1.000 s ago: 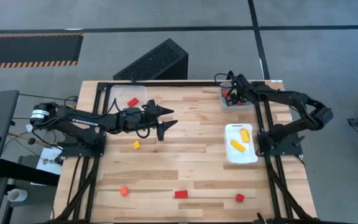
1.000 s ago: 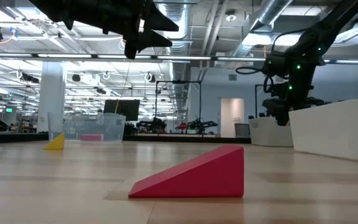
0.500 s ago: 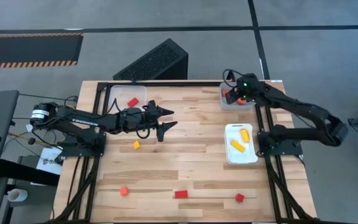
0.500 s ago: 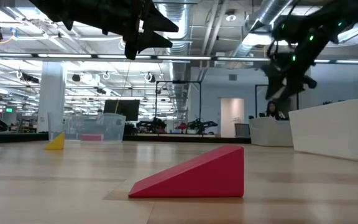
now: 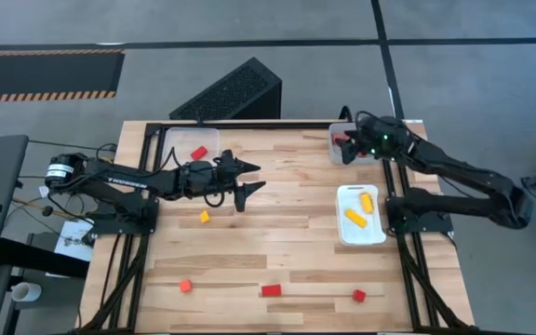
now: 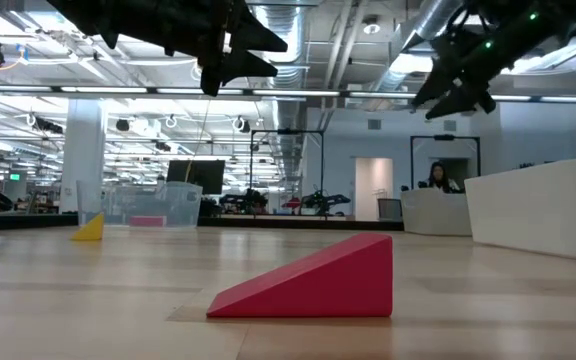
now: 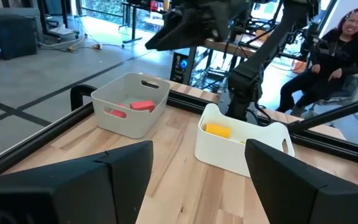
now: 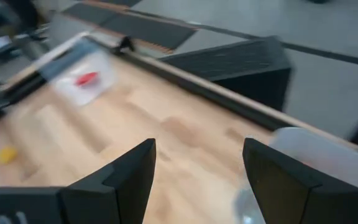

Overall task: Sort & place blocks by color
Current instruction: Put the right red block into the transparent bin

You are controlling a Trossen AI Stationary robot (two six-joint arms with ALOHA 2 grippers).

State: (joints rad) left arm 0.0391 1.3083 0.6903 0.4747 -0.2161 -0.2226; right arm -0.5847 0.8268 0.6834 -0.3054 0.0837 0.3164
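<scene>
Small blocks lie about the wooden table: a yellow one (image 5: 205, 216) left of the middle and three red ones (image 5: 185, 286) (image 5: 271, 290) (image 5: 358, 296) near the front edge. The red wedge (image 6: 313, 280) rests on its flat base. One red block (image 5: 198, 153) lies in the clear tray (image 5: 192, 140). Orange and yellow blocks (image 5: 355, 218) lie in the white tray (image 5: 361, 237). Red blocks (image 7: 142, 106) lie in the grey tray (image 7: 135, 121). My left gripper (image 5: 254, 179) hovers open above the table's middle. My right gripper (image 5: 341, 145) hangs open above the grey tray, with nothing between its fingers (image 8: 117, 180).
A black slatted box (image 5: 231, 93) stands on the floor beyond the table's far edge. A person (image 7: 340, 50) sits beyond the table's right side. Bare wood lies between the trays and the front row of red blocks.
My right gripper has risen from the grey tray and tipped from pointing down to a shallow downward slant, staying open. Its elbow has moved farther out beyond the table's right edge. My left arm has kept still.
</scene>
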